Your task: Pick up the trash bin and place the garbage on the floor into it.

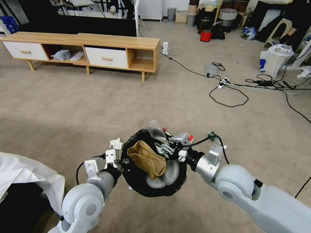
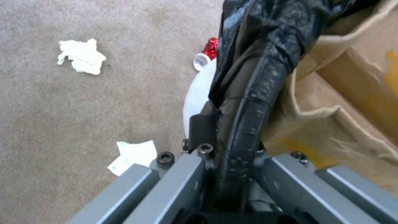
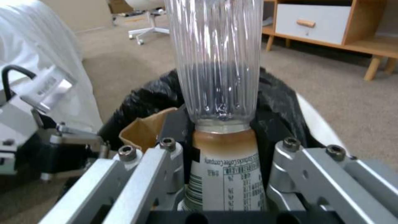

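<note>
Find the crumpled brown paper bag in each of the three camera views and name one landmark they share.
Head view: the brown paper bag sticks out of the trash bin, low in the middle.
Left wrist view: the bag sits just inside the rim that the left gripper clamps.
Right wrist view: its edge peeks up beside the plastic bottle.
Shared landmark: the bin's black liner.

The round white plastic trash bin (image 1: pixel 162 181) looks smooth, its crinkly black plastic liner bag (image 2: pixel 265 46) glossy. A crumpled brown paper bag (image 1: pixel 147 158) at centre is matt and creased. The clear ribbed plastic bottle (image 3: pixel 217 62) shines, with a printed paper-like label. Both grippers, left (image 2: pixel 226 174) and right (image 3: pixel 224 174), show brushed grey metal links. The beige carpet (image 1: pixel 97 106) is rough; upper left, the low wooden cabinet (image 1: pixel 81 40) looks smooth.
</note>
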Robot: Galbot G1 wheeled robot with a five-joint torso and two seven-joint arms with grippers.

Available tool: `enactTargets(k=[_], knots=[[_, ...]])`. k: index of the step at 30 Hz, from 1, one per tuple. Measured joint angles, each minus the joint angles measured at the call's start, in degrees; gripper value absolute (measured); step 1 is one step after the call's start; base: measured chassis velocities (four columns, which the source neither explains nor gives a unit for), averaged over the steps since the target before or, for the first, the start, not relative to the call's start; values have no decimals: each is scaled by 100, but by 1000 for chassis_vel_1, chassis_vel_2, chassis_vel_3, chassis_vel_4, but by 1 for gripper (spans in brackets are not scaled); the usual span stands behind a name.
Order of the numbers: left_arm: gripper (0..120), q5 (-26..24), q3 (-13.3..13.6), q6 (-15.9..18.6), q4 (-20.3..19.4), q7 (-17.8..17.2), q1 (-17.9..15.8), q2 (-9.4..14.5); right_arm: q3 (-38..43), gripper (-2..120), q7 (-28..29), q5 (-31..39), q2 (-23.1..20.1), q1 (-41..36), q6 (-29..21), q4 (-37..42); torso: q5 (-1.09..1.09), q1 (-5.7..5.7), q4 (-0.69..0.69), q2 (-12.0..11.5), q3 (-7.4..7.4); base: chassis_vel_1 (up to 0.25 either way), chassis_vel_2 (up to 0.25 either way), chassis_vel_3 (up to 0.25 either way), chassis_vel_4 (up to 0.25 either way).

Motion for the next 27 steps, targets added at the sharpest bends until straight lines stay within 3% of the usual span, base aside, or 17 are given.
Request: enactTargets(k=[20,27], knots=[[0,-27,-109,-28,-112,29,69,-32,-161,26,-5,-88,54,85,1,-111,0,0,0,0,0,0,0,0,0],[0,-9,-107,-32,-99,36,70,-61,-214,47,-44,-89,85,144,-1,-95,0,0,0,0,0,0,0,0,0]])
